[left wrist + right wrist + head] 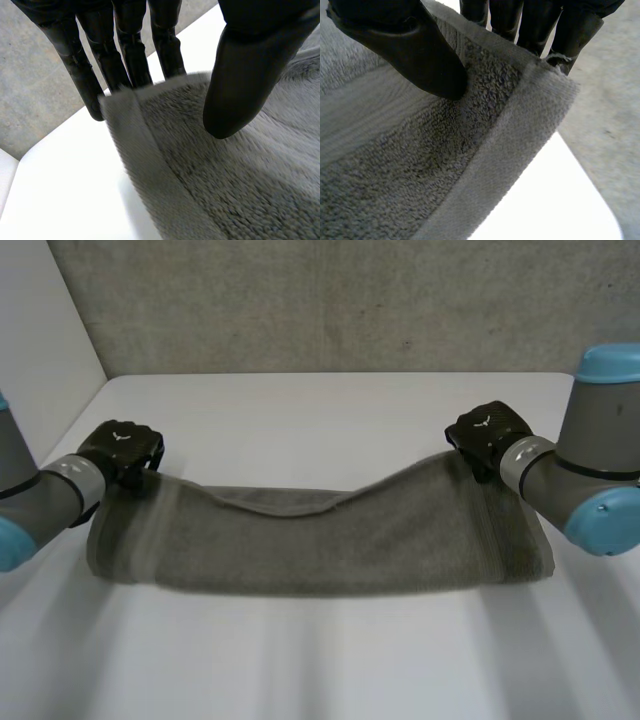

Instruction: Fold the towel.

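A grey towel [320, 540] lies lengthwise across the white table [320, 420], doubled over, with its far edge sagging in the middle. My left hand [120, 450] is at the towel's far left corner. In the left wrist view its thumb [245, 75] stands clear above the pile of the towel [240, 190] and its straight fingers [125, 50] are behind the hem, so this hand is open. My right hand [488, 435] holds the far right corner slightly raised. There its thumb [405, 50] presses the towel [420, 175] against the fingers [530, 25] behind it.
A grey concrete wall [330, 300] rises behind the table's far edge. Bare white table [65, 190] runs beyond the towel and in front of it [320, 660]. Both forearms reach in from the sides.
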Controlling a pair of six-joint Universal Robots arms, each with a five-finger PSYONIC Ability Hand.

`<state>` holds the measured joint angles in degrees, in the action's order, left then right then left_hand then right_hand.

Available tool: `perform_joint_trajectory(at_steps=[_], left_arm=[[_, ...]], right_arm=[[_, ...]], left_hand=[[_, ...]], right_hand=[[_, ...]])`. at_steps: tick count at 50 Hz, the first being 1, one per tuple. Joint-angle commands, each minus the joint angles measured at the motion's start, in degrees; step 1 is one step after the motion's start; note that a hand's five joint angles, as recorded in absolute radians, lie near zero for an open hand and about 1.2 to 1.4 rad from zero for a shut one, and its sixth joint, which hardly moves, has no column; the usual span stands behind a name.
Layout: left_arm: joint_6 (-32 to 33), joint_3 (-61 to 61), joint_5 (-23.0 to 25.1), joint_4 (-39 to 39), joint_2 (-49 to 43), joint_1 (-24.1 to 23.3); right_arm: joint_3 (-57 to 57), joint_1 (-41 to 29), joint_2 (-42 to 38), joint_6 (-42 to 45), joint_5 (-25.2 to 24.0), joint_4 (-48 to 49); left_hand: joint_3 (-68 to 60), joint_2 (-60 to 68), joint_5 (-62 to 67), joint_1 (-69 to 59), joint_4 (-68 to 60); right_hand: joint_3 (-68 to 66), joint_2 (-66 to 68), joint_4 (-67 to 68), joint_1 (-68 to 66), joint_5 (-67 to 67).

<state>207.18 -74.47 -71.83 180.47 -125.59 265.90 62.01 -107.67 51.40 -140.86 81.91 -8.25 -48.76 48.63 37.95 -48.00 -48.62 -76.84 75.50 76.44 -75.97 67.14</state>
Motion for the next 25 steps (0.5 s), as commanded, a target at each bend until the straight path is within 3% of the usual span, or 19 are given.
perform_joint_trajectory(at_steps=[1, 11, 12, 13, 15, 17, 25], left_arm=[[-0.02, 4.59, -0.68, 0.06, -4.13, -2.05], [0.25, 8.02, -3.66, 0.15, -6.86, -3.64], [0.25, 8.20, -4.11, 0.15, -6.95, -3.64], [0.25, 8.20, -4.11, 0.15, -6.95, -3.64], [0.25, 8.20, -4.72, 0.15, -6.95, -3.64], [0.25, 8.20, -5.16, 0.15, -6.78, -3.55], [-0.10, 6.54, -8.68, -0.21, -4.85, -3.02]], right_arm=[[-4.17, -0.17, -4.90, 0.14, 6.15, 4.64], [-6.28, -0.09, -7.63, 0.14, 6.51, 4.73], [-6.28, -0.09, -7.89, 0.06, 6.51, 4.73], [-6.28, -0.09, -7.89, 0.06, 6.51, 4.73], [-6.20, -0.09, -8.51, 0.06, 6.68, 4.73], [-6.28, -0.09, -8.68, -0.03, 6.60, 4.73], [-6.28, 0.44, -7.55, -0.38, 6.68, 4.64]], left_hand=[[2.71, -2.58, -1.90, 1.95, 2.57], [5.07, -4.94, -4.26, 4.31, 4.92], [5.41, -5.27, -4.59, 4.64, 5.26], [5.41, -5.28, -4.60, 4.65, 5.26], [5.91, -5.78, -5.10, 5.15, 5.77], [5.91, -5.78, -5.10, 5.15, 5.77], [6.58, -6.45, -5.77, 5.82, 6.43]], right_hand=[[-3.16, 4.50, 3.56, -4.03, 2.86], [-3.16, 4.50, 3.56, -4.03, 2.86], [10.93, -9.60, -10.54, 10.07, -11.23], [11.07, -9.74, -10.68, 10.21, -11.37], [59.79, -58.46, -59.40, 58.93, -60.09], [66.84, -65.50, -66.44, 65.97, -67.14], [66.84, -65.50, -66.44, 65.97, -67.14]])
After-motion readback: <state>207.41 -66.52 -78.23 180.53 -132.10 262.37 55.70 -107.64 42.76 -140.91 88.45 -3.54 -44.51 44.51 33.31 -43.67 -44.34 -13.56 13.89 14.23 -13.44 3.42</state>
